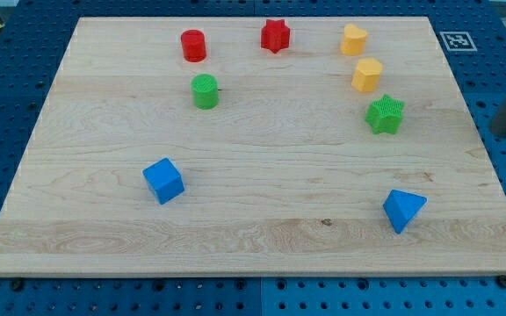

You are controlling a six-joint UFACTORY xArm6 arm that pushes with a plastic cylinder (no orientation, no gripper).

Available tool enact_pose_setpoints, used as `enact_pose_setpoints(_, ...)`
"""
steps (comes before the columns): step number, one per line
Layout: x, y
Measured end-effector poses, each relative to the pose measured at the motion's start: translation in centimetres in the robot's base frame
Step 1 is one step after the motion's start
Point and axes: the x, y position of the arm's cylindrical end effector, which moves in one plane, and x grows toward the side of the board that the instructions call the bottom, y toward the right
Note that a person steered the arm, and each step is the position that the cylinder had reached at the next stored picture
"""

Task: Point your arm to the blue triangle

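Observation:
The blue triangle (403, 210) lies on the wooden board (253, 254) near the view's bottom right. My dark rod enters at the view's right edge, and my tip (501, 132) is just off the board's right side, above and to the right of the blue triangle and well apart from it. The green star (385, 115) is the block nearest to my tip, to its left.
A blue cube (163, 181) lies at the lower left. A red cylinder (193, 45), a red star (275, 36) and a green cylinder (205, 91) are toward the top. Two yellow blocks (353, 39) (366, 75) sit top right. A marker tag (457, 39) lies off the board.

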Motion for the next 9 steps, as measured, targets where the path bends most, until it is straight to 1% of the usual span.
enact_pose_setpoints(1,3.6,0.0)
enact_pose_setpoints(6,4.8,0.0)
enact_pose_setpoints(7,5.7,0.0)
enact_pose_setpoints(9,8.1,-3.3)
